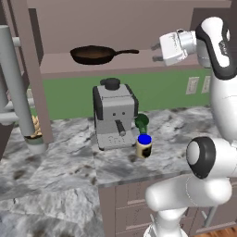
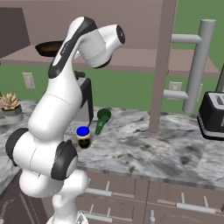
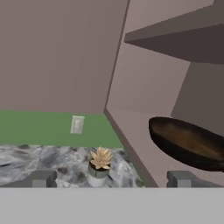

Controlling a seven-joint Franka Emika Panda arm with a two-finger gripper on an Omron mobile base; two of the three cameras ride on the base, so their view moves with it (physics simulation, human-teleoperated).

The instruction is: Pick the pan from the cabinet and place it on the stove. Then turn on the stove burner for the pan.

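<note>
The pan point(image 1: 92, 54) lies on the lower shelf of the open cabinet point(image 1: 139, 64), its thin handle pointing right toward my gripper point(image 1: 156, 52). The gripper is open and hovers level with the shelf, a short way off the handle's end and touching nothing. In the hand view the pan's point(image 3: 188, 142) brownish bowl sits at the right, ahead of the right fingertip point(image 3: 183, 178), and the gripper point(image 3: 113, 179) holds nothing. From the right base view my arm hides most of the pan point(image 2: 46, 47). The stove is out of view.
An open cabinet door point(image 1: 30, 74) with a grey bar handle point(image 1: 14, 83) juts out at the left. On the marble counter point(image 1: 55, 166) below stand a coffee machine point(image 1: 113, 115), a green bottle point(image 1: 141, 121), a blue-lidded jar point(image 1: 144, 146), a potted plant point(image 2: 11, 107) and a toaster point(image 2: 212, 116).
</note>
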